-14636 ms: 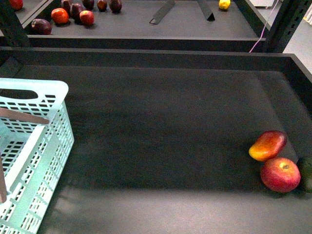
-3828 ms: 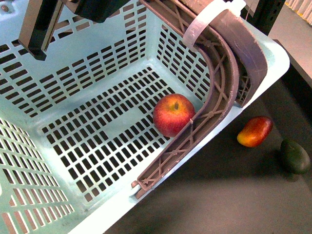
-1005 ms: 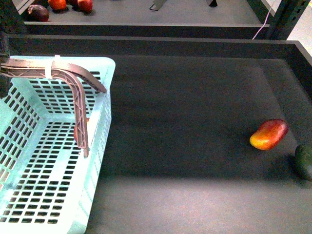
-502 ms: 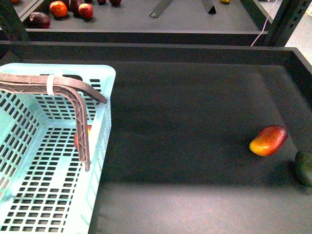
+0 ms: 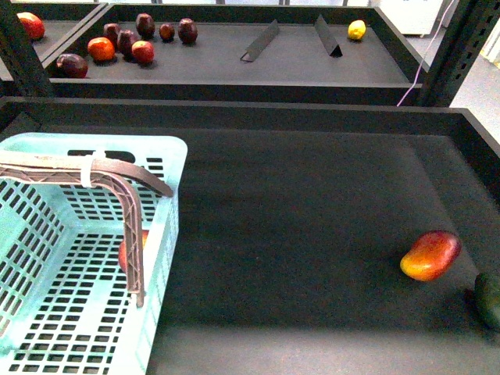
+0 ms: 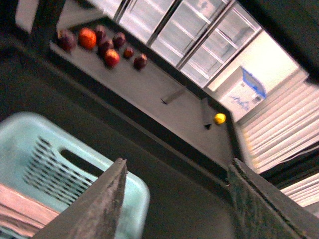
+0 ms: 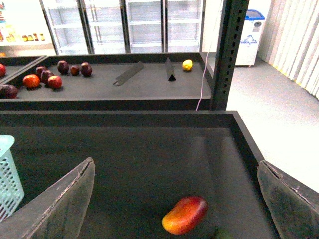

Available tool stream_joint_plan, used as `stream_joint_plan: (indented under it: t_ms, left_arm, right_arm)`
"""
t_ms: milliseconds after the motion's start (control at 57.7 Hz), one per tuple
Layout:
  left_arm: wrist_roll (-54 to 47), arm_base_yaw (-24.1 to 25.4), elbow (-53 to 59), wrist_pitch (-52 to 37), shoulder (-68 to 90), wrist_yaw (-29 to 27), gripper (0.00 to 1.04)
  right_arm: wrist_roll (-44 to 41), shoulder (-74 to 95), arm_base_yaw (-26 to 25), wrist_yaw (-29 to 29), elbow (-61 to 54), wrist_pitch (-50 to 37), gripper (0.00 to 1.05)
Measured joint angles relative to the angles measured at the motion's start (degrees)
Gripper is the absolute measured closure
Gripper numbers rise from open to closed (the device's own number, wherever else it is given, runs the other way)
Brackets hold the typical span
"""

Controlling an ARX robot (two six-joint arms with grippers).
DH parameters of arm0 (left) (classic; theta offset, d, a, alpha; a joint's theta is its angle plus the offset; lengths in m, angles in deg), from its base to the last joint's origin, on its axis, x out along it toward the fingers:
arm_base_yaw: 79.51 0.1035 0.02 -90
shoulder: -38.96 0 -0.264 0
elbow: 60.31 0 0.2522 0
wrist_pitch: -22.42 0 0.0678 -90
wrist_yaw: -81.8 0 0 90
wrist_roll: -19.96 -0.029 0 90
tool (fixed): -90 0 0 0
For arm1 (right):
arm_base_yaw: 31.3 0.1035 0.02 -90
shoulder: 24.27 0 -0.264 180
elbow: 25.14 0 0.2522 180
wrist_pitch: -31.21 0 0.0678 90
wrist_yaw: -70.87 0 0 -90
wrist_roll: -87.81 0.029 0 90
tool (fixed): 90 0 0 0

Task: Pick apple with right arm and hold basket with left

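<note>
Since half a second ago the front view has tipped up a little, so you now see more of the far tray with its scattered fruit, and the basket (image 5: 160, 234) with the mango (image 5: 430, 255) sits lower in the picture than it did; compared with the oldest frame, the apple is gone from beside the mango and now lies in the basket. You can make out the apple (image 5: 123, 251) only as a red sliver on the slotted floor, mostly hidden behind the brown handle (image 5: 131, 219), close to the basket's right wall. The handle is bound with a white zip tie (image 5: 91, 169) near its bend. The basket rests at the left of the dark surface (image 5: 312, 211), well apart from the mango and from the dark green fruit (image 5: 489, 300) at the right edge. From the left wrist view, your left gripper (image 6: 174, 199) has its jaws spread wide with nothing between them, above the basket's rim (image 6: 60, 149). From the right wrist view, your right gripper (image 7: 174, 199) also has its jaws wide apart and empty, above the surface, with the mango (image 7: 185, 214) in sight below. A yellow fruit (image 5: 357, 30) lies on the far tray.
</note>
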Motion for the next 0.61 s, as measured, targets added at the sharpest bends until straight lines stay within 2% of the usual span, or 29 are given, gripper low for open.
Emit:
stream_joint_plan:
  t_ms: [17, 104, 242, 398, 468, 606]
  left_arm:
    - [-4.35, 0.52, 1.09, -0.22, -1.09, 0.46, 0.62]
    - [-11.89, 1.95, 4.09, -0.28, -4.00, 1.92, 0.78]
    - [-15.80, 3.72, 7.89, 0.31, -8.20, 3.80, 1.02]
    - [-17.05, 5.51, 10.95, 2.27, -13.29, 5.51, 1.02]
    - [-17.33, 8.63, 12.07, 3.58, -15.63, 9.73, 1.02]
    - [-17.38, 10.38, 13.75, 6.16, -20.09, 10.25, 1.02]
  right_arm:
    - [0.00, 0.00, 0.00, 0.00, 0.00, 0.00, 0.09]
    - [0.00, 0.00, 0.00, -0.02, 0.00, 0.00, 0.09]
    - [-0.02, 0.00, 0.00, -0.02, 0.00, 0.00, 0.09]
    - [-0.02, 0.00, 0.00, 0.00, 0.00, 0.00, 0.09]
    - [0.00, 0.00, 0.00, 0.00, 0.00, 0.00, 0.09]
    - [0.00, 0.00, 0.00, -0.02, 0.00, 0.00, 0.09]
